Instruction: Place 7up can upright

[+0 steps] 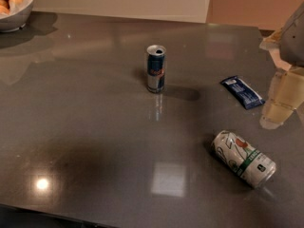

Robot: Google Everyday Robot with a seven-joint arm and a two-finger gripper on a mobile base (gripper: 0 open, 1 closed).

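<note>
The 7up can [243, 159], white and silver with a green band and a green-and-red logo, lies on its side on the dark grey counter [95, 127] at the front right. Its silver top points to the back left. My gripper [280, 103] hangs at the right edge of the camera view. It is above and to the right of the can, apart from it, and nothing shows in its hold.
A slim blue-and-silver can [156, 68] stands upright near the counter's middle. A blue snack packet [242, 92] lies flat just left of my gripper. A white bowl of orange fruit [12, 8] sits at the far left corner. A wall runs along the back.
</note>
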